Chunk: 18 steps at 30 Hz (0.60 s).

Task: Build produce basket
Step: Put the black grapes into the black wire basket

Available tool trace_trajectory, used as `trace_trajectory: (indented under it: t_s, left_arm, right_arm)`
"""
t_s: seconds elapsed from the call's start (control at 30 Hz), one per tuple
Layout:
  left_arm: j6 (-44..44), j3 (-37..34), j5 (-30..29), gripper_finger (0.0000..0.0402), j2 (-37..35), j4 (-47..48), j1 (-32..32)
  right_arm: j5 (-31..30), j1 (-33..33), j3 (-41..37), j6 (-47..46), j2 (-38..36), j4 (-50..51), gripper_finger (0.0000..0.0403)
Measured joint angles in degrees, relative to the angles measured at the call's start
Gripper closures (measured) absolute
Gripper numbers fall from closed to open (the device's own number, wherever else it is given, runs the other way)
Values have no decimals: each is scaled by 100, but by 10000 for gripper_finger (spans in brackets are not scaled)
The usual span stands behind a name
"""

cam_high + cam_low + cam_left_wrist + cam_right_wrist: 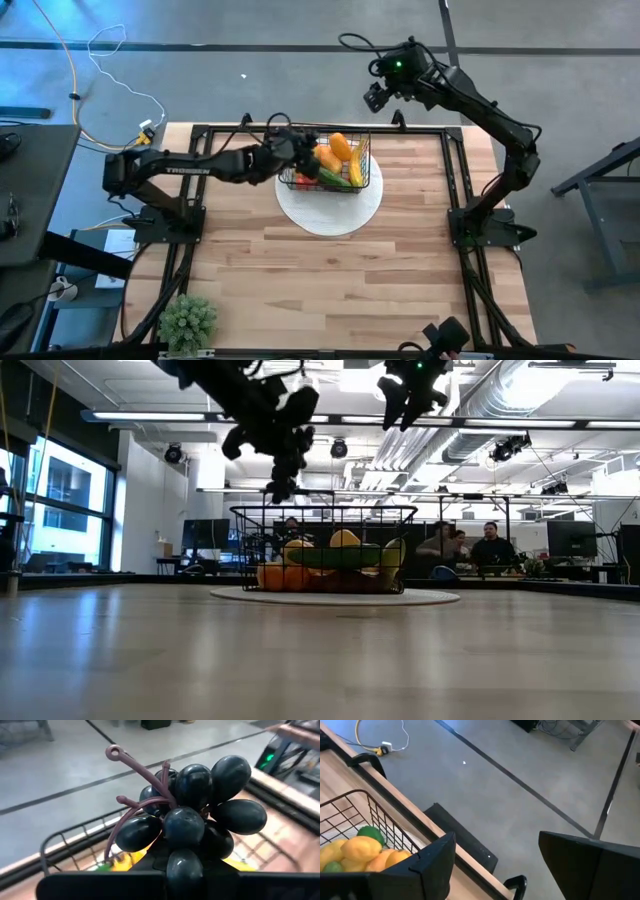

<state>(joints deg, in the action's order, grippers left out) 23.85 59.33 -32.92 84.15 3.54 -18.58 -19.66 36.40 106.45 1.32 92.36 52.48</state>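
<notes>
Left hand (293, 152) clamped dark grapes (192, 817) above basket's (362, 150) left rim; fingers hidden behind bunch. Basket sat on white plate (335, 212) on counter (330, 280), holding mango (340, 146), cucumber (335, 556). Right hand (377, 96) gaped wide, raised beyond counter's far edge.

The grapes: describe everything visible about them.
The grapes are a toy bunch of glossy, dark, plastic-looking oval berries on a purplish stem that curls into a loop at its tip. The left gripper is shut on them from above, holding them in the air over the basket's left edge, above the produce already inside. Nothing else touches them.
</notes>
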Motion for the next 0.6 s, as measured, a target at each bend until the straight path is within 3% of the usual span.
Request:
trace_trajectory:
  t_s: [0.2, 0.37, 0.6]
  left_arm:
    - [-237, 0, 399, 398, 409, -29, -530]
    - [77, 0, 417, 398, 694, 27, -853]
    - [604, -3, 917, 392, 823, 395, -1272]
  right_arm:
    - [-2, 0, 0, 6, 0, -3, 135]
    - [-4, 0, 0, -138, 0, 12, 135]
    - [-9, 0, 0, -289, 0, 40, 135]
